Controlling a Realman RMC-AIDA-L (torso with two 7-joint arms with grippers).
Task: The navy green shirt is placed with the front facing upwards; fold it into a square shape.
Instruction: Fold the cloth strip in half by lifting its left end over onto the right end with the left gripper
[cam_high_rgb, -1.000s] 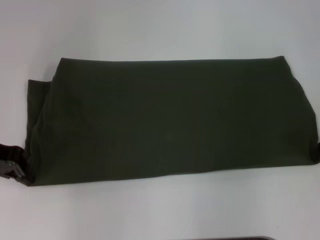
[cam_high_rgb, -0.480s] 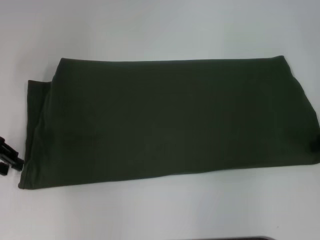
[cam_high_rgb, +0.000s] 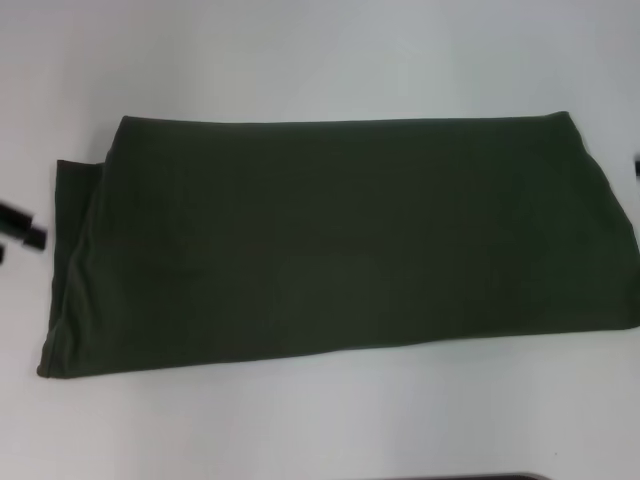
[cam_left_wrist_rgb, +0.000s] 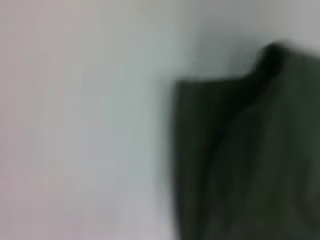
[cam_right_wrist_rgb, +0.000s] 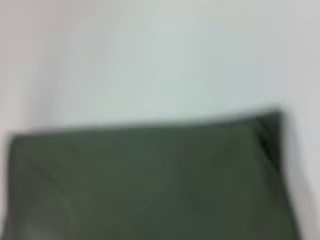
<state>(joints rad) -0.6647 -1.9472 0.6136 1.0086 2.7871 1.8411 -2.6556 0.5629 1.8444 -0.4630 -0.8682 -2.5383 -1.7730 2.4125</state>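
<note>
Shirt: the navy green shirt (cam_high_rgb: 340, 240) lies flat on the white worktop (cam_high_rgb: 320, 60), folded into a long band running left to right; no lettering or label shows on the upper face.
Shirt, left end: an under-layer juts out past the top layer, forming a stepped corner.
Shirt, wrist views: my left wrist view shows that stepped end (cam_left_wrist_rgb: 250, 165); my right wrist view shows a straight edge and two corners (cam_right_wrist_rgb: 150, 185).
My left claw (cam_high_rgb: 20, 235): at the left border of the head view, beside the shirt's left end and apart from the cloth; its fingers look spread, holding nothing, though only dark tips show.
My right claw (cam_high_rgb: 637, 166): a dark sliver at the right border, near the shirt's right end; I cannot tell its state.
</note>
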